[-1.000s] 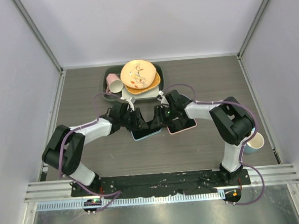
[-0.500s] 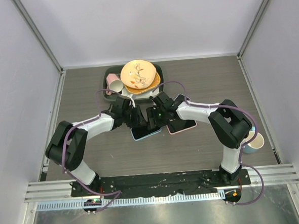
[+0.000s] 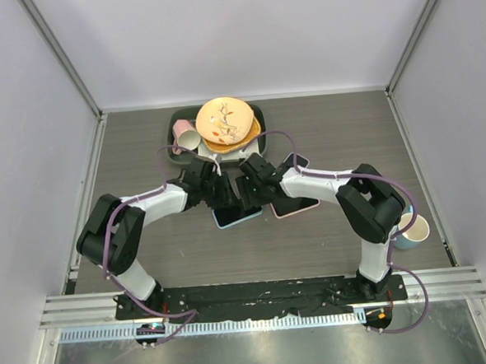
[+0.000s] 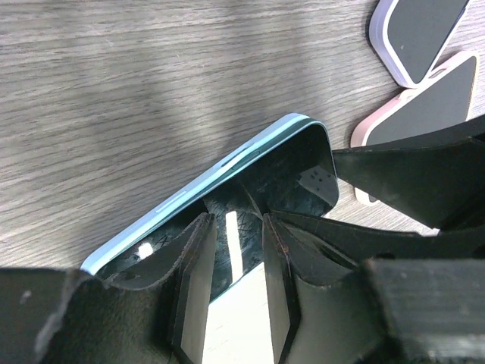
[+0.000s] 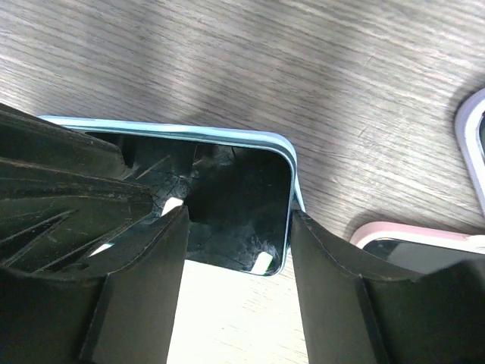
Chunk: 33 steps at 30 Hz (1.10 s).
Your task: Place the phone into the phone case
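A dark phone (image 3: 238, 214) lies in a light-blue case (image 4: 227, 163) on the wood table in the top view. In the left wrist view the phone's glossy screen (image 4: 303, 171) sits just inside the blue rim. In the right wrist view the phone's corner (image 5: 250, 205) lies within the blue edge (image 5: 189, 130). My left gripper (image 3: 224, 190) (image 4: 236, 220) stands over the phone's far left part, its jaws narrowly apart with nothing between them. My right gripper (image 3: 252, 184) (image 5: 239, 216) stands over the phone's far right corner, its jaws wide apart. The two grippers nearly touch.
A pink-cased phone (image 3: 296, 205) (image 5: 424, 243) lies just right of the blue one. A white-cased phone (image 3: 298, 160) (image 4: 417, 34) lies behind it. A dark tray (image 3: 176, 120) with plates and a pink cup (image 3: 186, 139) stands at the back. A pale cup (image 3: 413, 231) stands at the right.
My right gripper has turned, staying over the blue-cased phone. My left gripper has shifted slightly right and back. The phones have not moved.
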Motion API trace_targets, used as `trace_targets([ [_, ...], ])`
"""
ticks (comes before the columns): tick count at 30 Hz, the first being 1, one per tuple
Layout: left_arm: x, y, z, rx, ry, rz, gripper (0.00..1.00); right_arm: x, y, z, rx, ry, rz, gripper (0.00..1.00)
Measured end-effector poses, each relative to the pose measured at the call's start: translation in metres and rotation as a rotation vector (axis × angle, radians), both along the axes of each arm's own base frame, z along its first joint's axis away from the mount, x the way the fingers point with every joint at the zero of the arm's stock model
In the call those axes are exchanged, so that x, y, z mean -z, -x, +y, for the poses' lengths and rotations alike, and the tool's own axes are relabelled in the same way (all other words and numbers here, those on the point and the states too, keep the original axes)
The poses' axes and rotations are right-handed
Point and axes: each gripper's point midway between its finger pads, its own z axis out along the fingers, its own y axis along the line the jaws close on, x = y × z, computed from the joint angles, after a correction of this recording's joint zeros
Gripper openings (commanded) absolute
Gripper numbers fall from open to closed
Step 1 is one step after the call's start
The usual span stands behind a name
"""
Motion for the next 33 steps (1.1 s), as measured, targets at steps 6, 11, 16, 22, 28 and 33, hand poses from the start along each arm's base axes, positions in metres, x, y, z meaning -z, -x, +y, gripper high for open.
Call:
trace_targets([
  [6, 0.001, 0.001, -0.002, 0.006, -0.010, -0.001, 0.36, -0.006, 0.000, -0.010, -0.030, 0.069, -0.079, 0.61],
  [11, 0.001, 0.001, -0.002, 0.005, -0.011, -0.002, 0.36, -0.010, 0.013, -0.038, -0.032, 0.100, -0.073, 0.62],
  [16, 0.001, 0.001, -0.002, 0.005, -0.012, -0.002, 0.36, -0.013, 0.024, -0.051, -0.034, 0.009, -0.004, 0.61],
  [22, 0.001, 0.001, -0.002, 0.006, -0.015, -0.005, 0.36, -0.023, 0.021, -0.049, -0.014, -0.280, 0.093, 0.55],
  [28, 0.001, 0.001, -0.003, 0.017, -0.020, -0.013, 0.36, -0.024, 0.022, -0.040, -0.014, -0.462, 0.181, 0.41],
  [33, 0.001, 0.001, -0.002, 0.019, -0.023, -0.016, 0.36, -0.017, 0.025, -0.030, -0.034, -0.504, 0.236, 0.36],
])
